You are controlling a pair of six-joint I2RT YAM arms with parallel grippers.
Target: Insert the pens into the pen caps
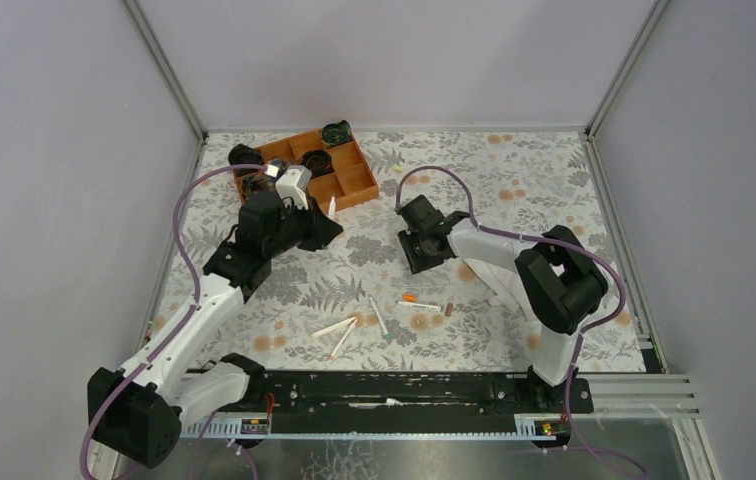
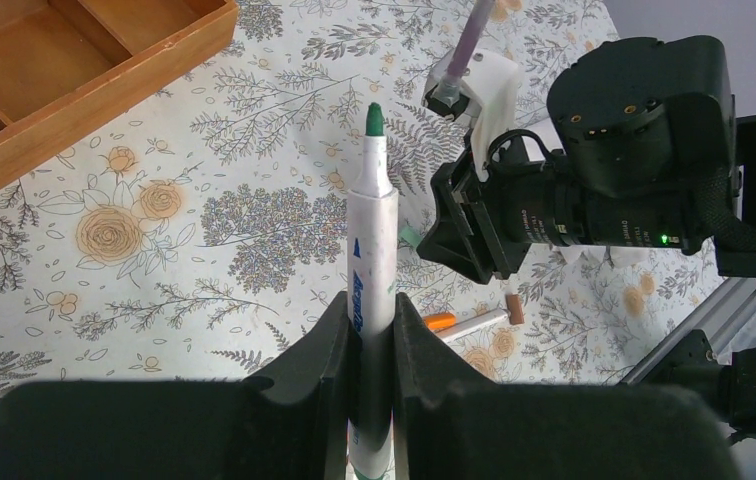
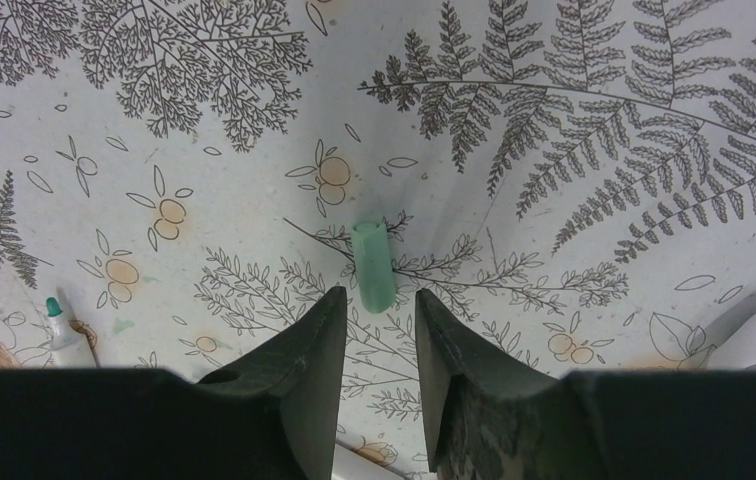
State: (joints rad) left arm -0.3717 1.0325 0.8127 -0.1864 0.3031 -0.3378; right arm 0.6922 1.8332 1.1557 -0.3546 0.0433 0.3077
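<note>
My left gripper [image 2: 372,318] is shut on a white pen [image 2: 372,225], which sticks out forward with its green tip bare. In the top view this gripper [image 1: 320,226] hovers just in front of the tray. A short green pen cap [image 3: 374,265] lies flat on the floral cloth, its near end at the mouth of my right gripper [image 3: 381,300]. Those jaws stand apart on either side of that end without touching it. The right gripper [image 1: 420,240] points down at mid-table. Loose pens [image 1: 342,333] lie near the front, one with an orange cap [image 1: 409,298] and a brown cap [image 1: 451,309] beside it.
An orange wooden tray [image 1: 358,188] with black round parts stands at the back left. A crumpled white paper [image 1: 484,275] lies under the right arm. Grey walls close in the table on three sides. A green-tipped pen end [image 3: 57,325] shows at the left of the right wrist view.
</note>
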